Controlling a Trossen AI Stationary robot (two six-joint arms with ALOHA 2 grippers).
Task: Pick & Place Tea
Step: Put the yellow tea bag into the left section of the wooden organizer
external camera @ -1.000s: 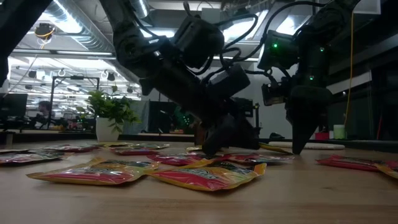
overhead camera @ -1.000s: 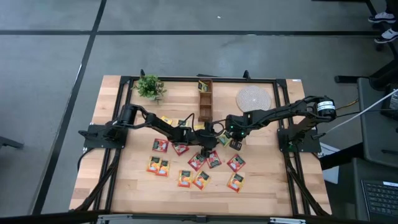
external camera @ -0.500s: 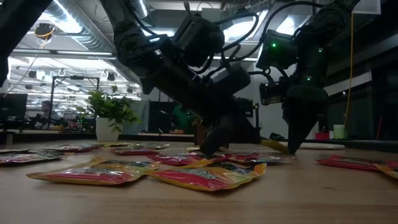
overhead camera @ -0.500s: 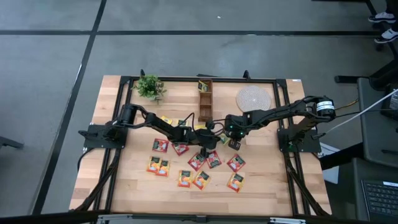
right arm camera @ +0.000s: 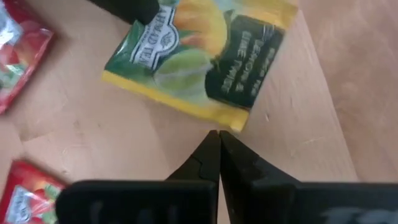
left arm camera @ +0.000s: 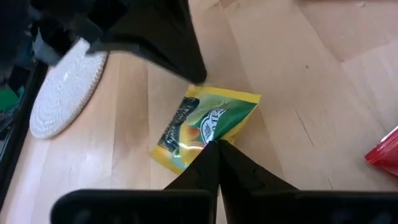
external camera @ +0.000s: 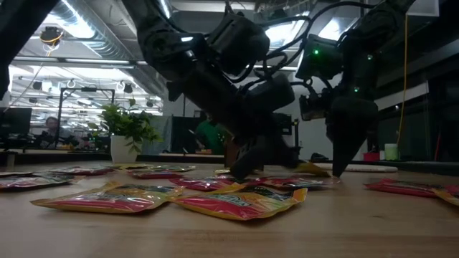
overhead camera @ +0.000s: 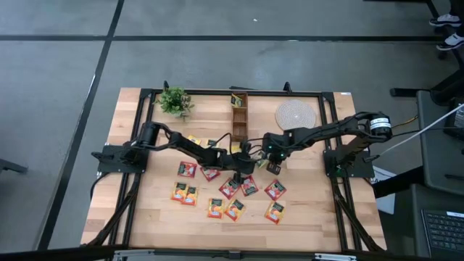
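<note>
Several flat tea sachets, red [overhead camera: 187, 169] and orange [overhead camera: 215, 209], lie spread on the wooden table. A yellow-green sachet [left arm camera: 205, 121] lies at mid-table between my two grippers; it also shows in the right wrist view [right arm camera: 199, 56]. My left gripper [left arm camera: 212, 144] is shut at the sachet's near edge, tips down at the table [external camera: 240, 172]. My right gripper [right arm camera: 218, 133] is shut, pointing down [external camera: 337, 169], its tips just beside the sachet's opposite edge. My left gripper has its shut fingertips on the edge of the yellow-green sachet [left arm camera: 214, 134], about midway along that side, coming slanting down from the table's left. The sachet narrows toward the tips there. The rest of the sachet lies on the table. My right gripper stands with shut tips at the sachet's yellow edge [right arm camera: 214, 115], pointing down. I cannot tell whether it touches the sachet.
A round pale woven mat [overhead camera: 293, 114] lies at the far right. A small potted plant [overhead camera: 174, 100] stands at the far left. A narrow wooden holder [overhead camera: 238, 123] stands at the far middle. Bare wood lies along the near edge.
My right gripper has gone a little toward the table's left, closer to the yellow-green sachet. My left arm's wrist has risen slightly while its tips stay at the table.
</note>
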